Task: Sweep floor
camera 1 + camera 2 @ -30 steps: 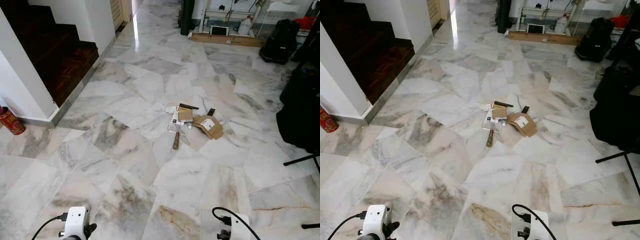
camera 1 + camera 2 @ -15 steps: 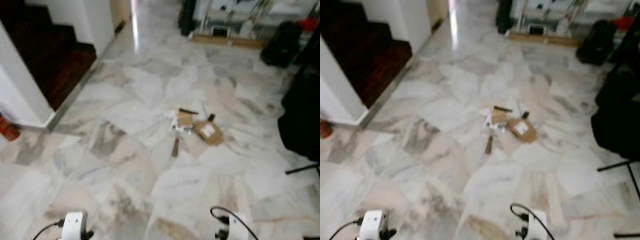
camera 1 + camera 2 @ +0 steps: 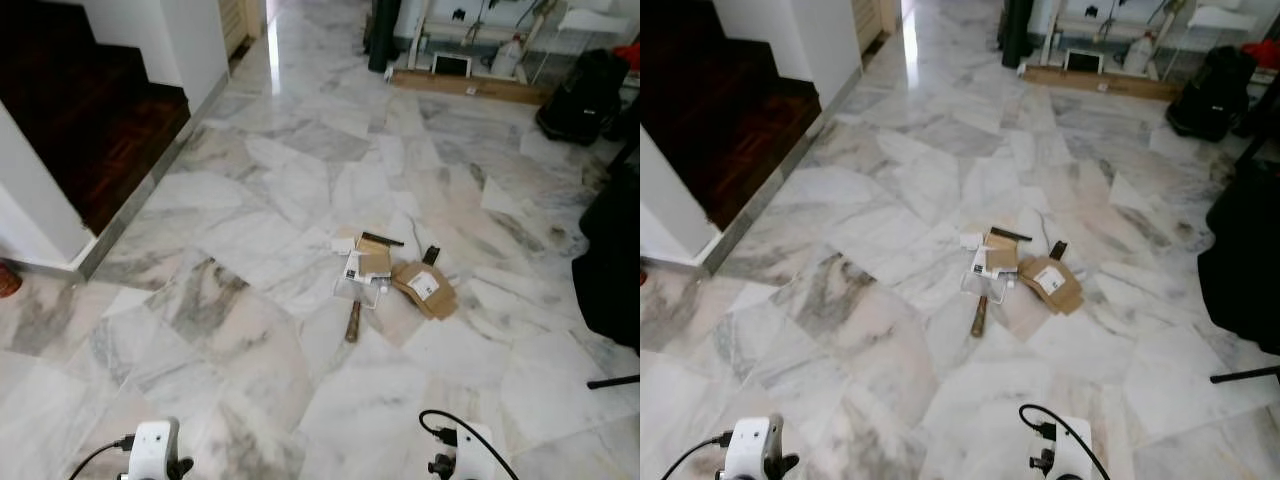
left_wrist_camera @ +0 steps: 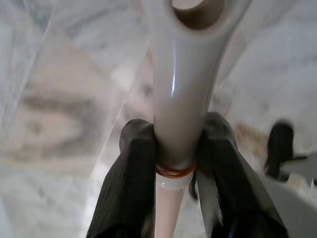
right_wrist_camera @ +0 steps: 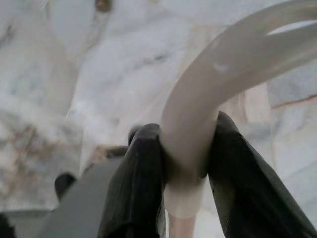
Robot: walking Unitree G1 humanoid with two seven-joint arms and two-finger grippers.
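On the marble floor (image 3: 250,330), a small pile of litter (image 3: 385,270) lies ahead of the robot at about 12 o'clock: cardboard scraps, paper bits and a brown stick. The left gripper (image 4: 173,148) has its jaws clenched around a pale handle (image 4: 181,74) with an orange ring. The right gripper (image 5: 185,158) has its jaws grasping a curved white handle (image 5: 223,79). At 10 o'clock is a dark wooden step (image 3: 90,130); black bags (image 3: 585,95) stand at 2 o'clock.
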